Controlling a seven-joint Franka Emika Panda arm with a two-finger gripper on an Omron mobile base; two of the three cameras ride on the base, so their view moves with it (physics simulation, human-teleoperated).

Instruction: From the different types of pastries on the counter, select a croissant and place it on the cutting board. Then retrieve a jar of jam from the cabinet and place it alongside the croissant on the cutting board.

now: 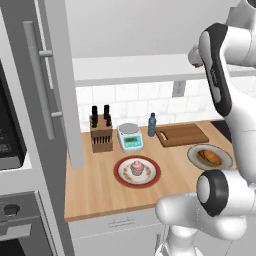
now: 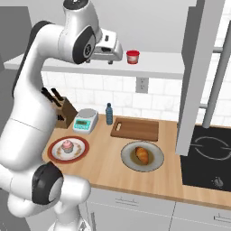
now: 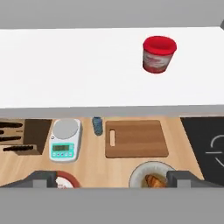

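- Hovering up at the open cabinet (image 2: 198, 67), gripper (image 2: 113, 55) level with the white shelf (image 2: 153, 63), well left of the jar of jam (image 2: 132, 57).
- Fingers (image 3: 43, 178) spread wide in the hand view, one tip low at each side, nothing between them, nothing held.
- Sitting upright on the shelf, red jar with its pale band, toward the right in the hand view (image 3: 159, 54), apart from the gripper.
- Swung open on both flanks, grey cabinet doors; long silver bar handle (image 1: 39, 80) showing at left in the left base view.
- Down on the counter (image 1: 95, 190): croissant (image 2: 143, 154) lying on its grey plate (image 2: 128, 159), just in front of the cutting board (image 2: 135, 129), not on it.
- Lying bare against the tiled wall, the board, rim darker than its face, nothing on it.
- Standing just left of the board, slim blue bottle (image 2: 108, 113); next left, white-and-teal scale (image 2: 86, 120); then the knife block (image 2: 66, 113) with dark handles sticking up.
- Nearer the front edge, pink cupcake (image 2: 67, 145) centred on the red-rimmed plate (image 2: 79, 154), well apart from the croissant plate.
- Off to the right in the right base view, black cooktop (image 2: 207, 158) set into the worktop.
- Looming at far left of the left base view, dark oven front (image 1: 15, 220).
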